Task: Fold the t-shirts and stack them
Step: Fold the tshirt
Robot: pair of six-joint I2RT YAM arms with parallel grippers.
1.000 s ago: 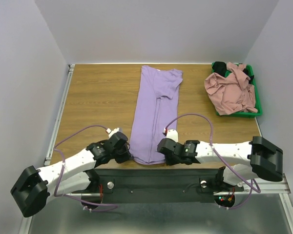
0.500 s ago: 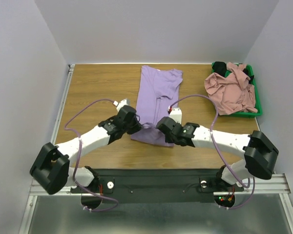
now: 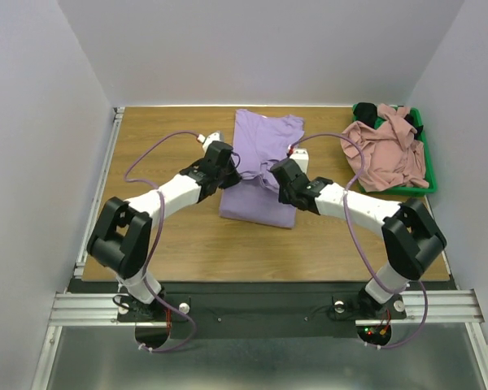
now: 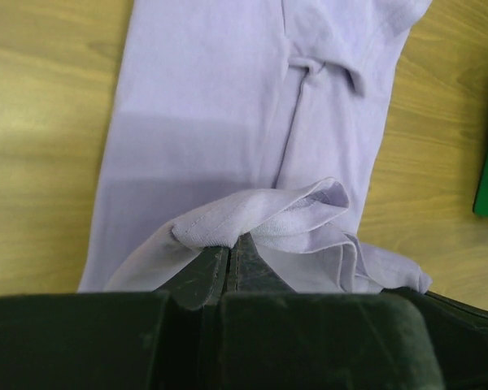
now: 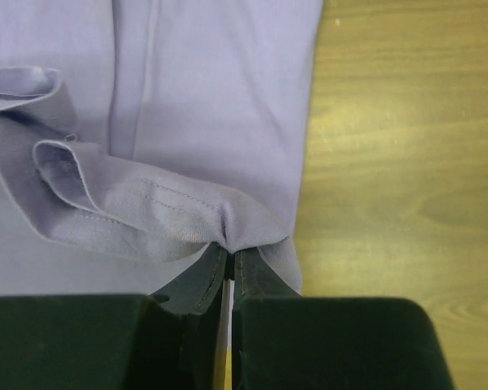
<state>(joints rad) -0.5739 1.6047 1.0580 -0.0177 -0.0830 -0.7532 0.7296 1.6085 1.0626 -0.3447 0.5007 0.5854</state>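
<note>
Top external view: left gripper [image 3: 233,174] and right gripper [image 3: 278,175] each pinch a hem corner of the lavender t-shirt [image 3: 264,138] mid-table, bottom-to-collar fold in hand; next likely needs hem laid squarely at shoulders.

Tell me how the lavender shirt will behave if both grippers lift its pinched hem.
Probably floppy: the lavender shirt sags in folds between the left gripper and right gripper. Likely light, as fingertip pinches hold it. The lower layer may drag and wrinkle on the table.
</note>
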